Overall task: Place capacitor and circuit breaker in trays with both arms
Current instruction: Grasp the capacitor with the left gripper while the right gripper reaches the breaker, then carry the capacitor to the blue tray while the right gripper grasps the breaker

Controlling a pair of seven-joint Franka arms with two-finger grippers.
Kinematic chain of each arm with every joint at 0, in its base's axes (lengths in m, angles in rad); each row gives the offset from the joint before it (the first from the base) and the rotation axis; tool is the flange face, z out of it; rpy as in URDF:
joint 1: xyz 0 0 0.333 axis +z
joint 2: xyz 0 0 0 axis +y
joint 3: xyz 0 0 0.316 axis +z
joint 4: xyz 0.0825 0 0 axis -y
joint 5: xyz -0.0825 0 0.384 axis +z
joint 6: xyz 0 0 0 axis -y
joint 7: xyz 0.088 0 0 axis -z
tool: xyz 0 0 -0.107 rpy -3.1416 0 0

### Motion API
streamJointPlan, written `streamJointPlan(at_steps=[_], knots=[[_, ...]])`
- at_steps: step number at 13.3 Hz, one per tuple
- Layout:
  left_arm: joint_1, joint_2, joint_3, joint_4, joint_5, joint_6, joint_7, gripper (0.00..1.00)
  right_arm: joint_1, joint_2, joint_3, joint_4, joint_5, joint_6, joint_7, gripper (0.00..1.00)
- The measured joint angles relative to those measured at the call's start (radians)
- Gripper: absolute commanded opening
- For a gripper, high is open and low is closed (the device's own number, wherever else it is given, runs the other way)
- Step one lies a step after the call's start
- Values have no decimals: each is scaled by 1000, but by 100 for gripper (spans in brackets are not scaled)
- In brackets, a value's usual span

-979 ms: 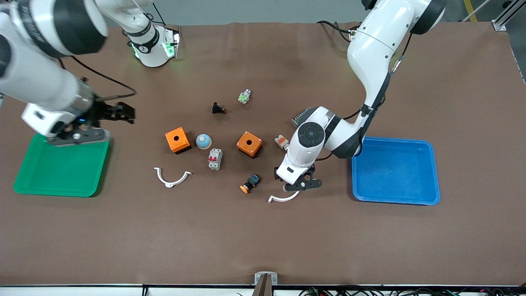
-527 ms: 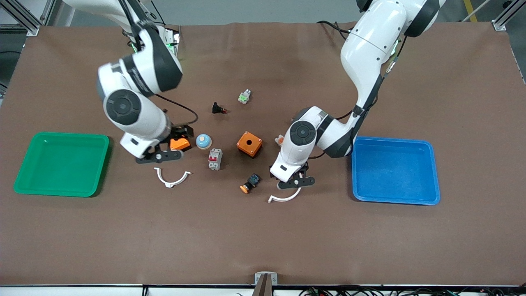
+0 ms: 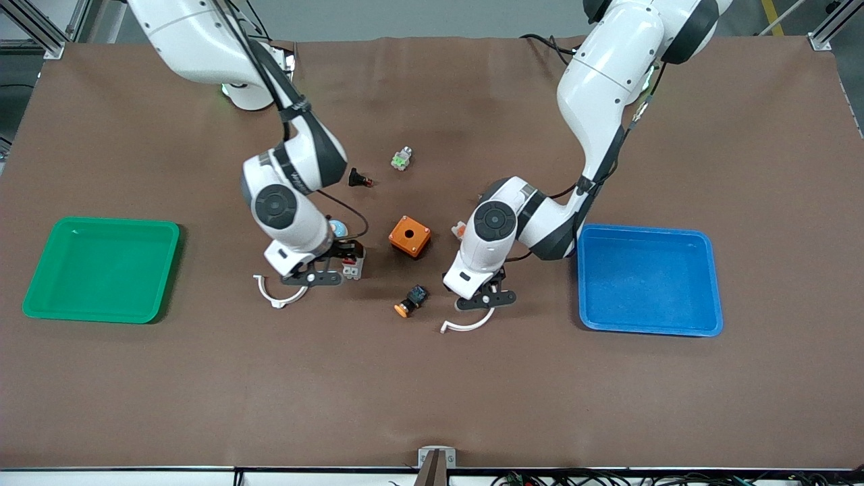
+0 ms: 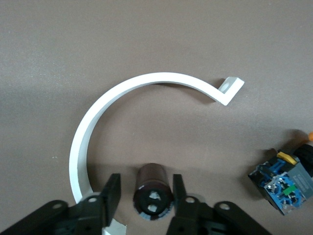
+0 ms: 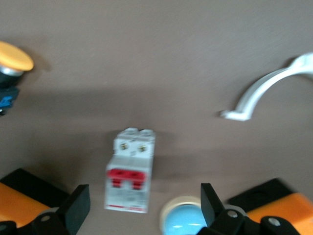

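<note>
Moved: your right gripper (image 3: 335, 268) swings from the green tray (image 3: 101, 268) to over the white red-levered circuit breaker (image 5: 129, 170), jaws wide | left gripper (image 4: 144, 198) open, straddling the tiny dark cylindrical capacitor (image 4: 153, 189) on the bench | both grasps imminent.

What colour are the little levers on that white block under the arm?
Red, on the white circuit breaker; the right wrist view shows them best.

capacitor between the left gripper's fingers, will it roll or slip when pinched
The capacitor looks like a smooth, rigid little cylinder, so it could squirt sideways if the left gripper closes off-centre. It probably weighs little, and might roll if released on its side.
</note>
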Motion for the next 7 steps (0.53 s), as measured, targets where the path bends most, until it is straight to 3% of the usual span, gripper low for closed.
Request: streamJointPlan(at_steps=[2, 7], knots=[[0, 0, 0, 0, 0, 1, 0, 41, 28, 7, 0, 1, 0, 14, 39, 100], [-5, 0, 0, 1, 1, 1, 0, 9, 22, 18, -14, 1, 1, 36, 44, 99]])
